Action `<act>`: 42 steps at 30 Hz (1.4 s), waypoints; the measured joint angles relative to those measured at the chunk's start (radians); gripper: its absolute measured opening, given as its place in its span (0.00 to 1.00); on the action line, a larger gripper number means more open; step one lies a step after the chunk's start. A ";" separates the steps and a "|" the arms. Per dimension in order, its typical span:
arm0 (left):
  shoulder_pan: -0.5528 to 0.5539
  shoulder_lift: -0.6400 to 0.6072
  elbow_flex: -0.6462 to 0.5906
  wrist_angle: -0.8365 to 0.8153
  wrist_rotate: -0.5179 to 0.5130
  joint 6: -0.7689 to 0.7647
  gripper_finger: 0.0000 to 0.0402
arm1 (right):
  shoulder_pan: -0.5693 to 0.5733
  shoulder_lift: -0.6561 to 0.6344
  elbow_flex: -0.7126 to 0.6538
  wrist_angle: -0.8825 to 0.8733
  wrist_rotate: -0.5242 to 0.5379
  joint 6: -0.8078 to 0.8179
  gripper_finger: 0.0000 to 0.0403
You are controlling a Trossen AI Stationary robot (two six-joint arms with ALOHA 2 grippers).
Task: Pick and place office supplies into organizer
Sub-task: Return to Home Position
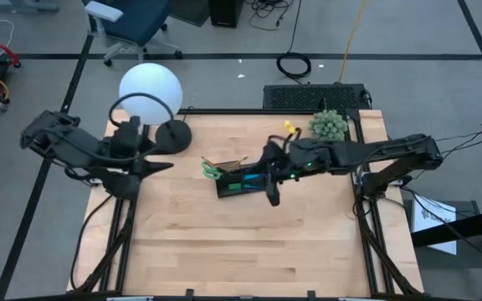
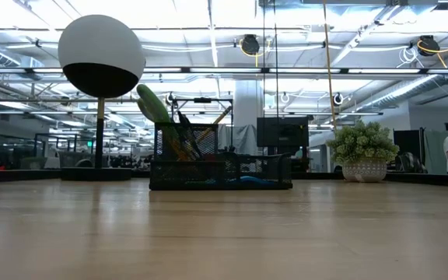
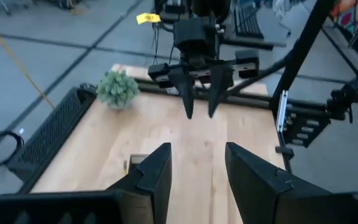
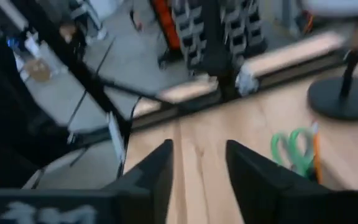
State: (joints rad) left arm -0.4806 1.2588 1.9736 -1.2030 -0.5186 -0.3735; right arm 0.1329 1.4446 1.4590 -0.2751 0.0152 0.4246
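**Supplies sit in the tray, both grippers empty**

The table [image 1: 249,251] carries only a few things, all in its back half. The left arm waits at the left side. The left gripper [image 1: 161,165] is near the lamp base [image 1: 172,135], fingers spread, holding nothing.

The right arm reaches in from the right. The right gripper [image 1: 273,194] hangs just beside the right end of the organizer [image 1: 239,182], pointing mostly sideways. Its fingers are apart w/ nothing between them, probably bc the placing is done. I judge this arm has only to draw back to its rest pose.

The organizer stands near the table's middle. In the low view its tall mesh part holds the scissors [image 2: 154,105] handle-up, w/ pens and pencils [image 2: 189,132] leaning next to them. The deep walls are prob. what keeps them upright. Something blue [image 2: 247,180] lies low in the flat part, too small to name for sure.

The plant [image 1: 328,125] stands at the back right corner, apart from the job.
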 joint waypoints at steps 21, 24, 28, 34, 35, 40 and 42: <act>-0.016 -0.203 -0.271 0.320 -0.036 0.209 0.36 | -0.093 -0.191 0.000 0.147 0.116 -0.111 0.02; -0.016 -0.279 -0.406 0.456 -0.034 0.226 0.36 | -0.109 -0.218 0.000 0.145 0.114 -0.131 0.00; -0.006 -0.362 -0.552 0.580 -0.031 0.242 0.36 | -0.131 -0.249 0.000 0.144 0.112 -0.143 0.01; -0.002 -0.485 -0.716 0.663 -0.031 0.215 0.36 | -0.147 -0.299 0.000 0.142 0.056 -0.169 0.00; -0.002 -0.505 -0.737 0.687 -0.031 0.221 0.36 | -0.147 -0.307 0.000 0.140 0.039 -0.175 0.00; -0.002 -0.590 -0.820 0.753 -0.031 0.249 0.36 | -0.147 -0.387 -0.073 0.182 0.036 -0.179 0.00; -0.002 -0.617 -0.845 0.756 -0.031 0.246 0.36 | -0.147 -0.442 -0.154 0.268 0.040 -0.174 0.00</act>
State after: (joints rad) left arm -0.4828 0.6423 1.1283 -0.4473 -0.5499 -0.1275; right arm -0.0139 1.0029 1.3050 -0.0067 0.0557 0.2508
